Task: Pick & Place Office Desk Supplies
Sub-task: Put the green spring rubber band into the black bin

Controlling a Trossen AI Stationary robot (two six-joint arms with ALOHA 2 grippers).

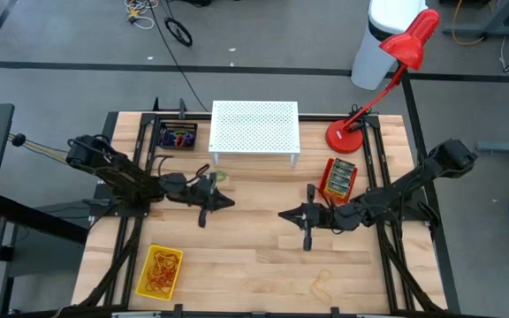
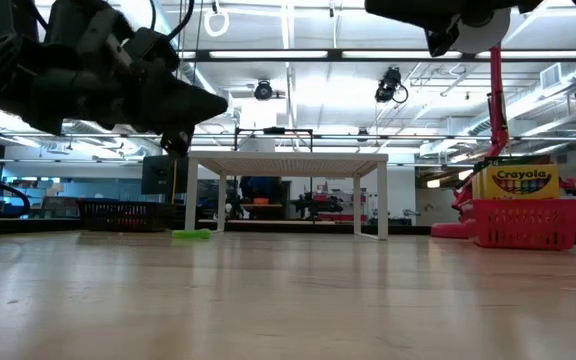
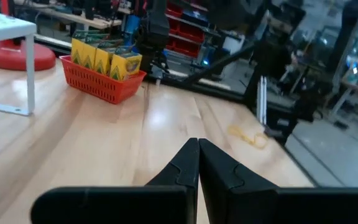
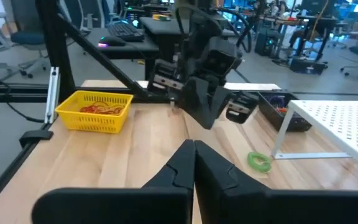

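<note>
My left gripper [image 1: 231, 203] hovers over the table's middle left, shut and empty; it shows shut in its wrist view [image 3: 197, 149]. My right gripper [image 1: 283, 214] hovers over the middle right, shut and empty, as its wrist view [image 4: 194, 149] shows. Crayon boxes [image 1: 338, 177] stand in a red basket [image 3: 101, 84] at the right. A green elastic loop [image 1: 219, 177] lies on the table by the white stand's left leg. Coloured loops [image 1: 179, 139] lie in a black tray. Rubber bands [image 1: 159, 272] fill a yellow basket; a loose one [image 1: 323, 284] lies near the front edge.
A white perforated stand [image 1: 254, 128] stands at the far middle. A red desk lamp [image 1: 347, 134] has its base at the far right and its head beyond the table. The two grippers point at each other across a bare gap of wood.
</note>
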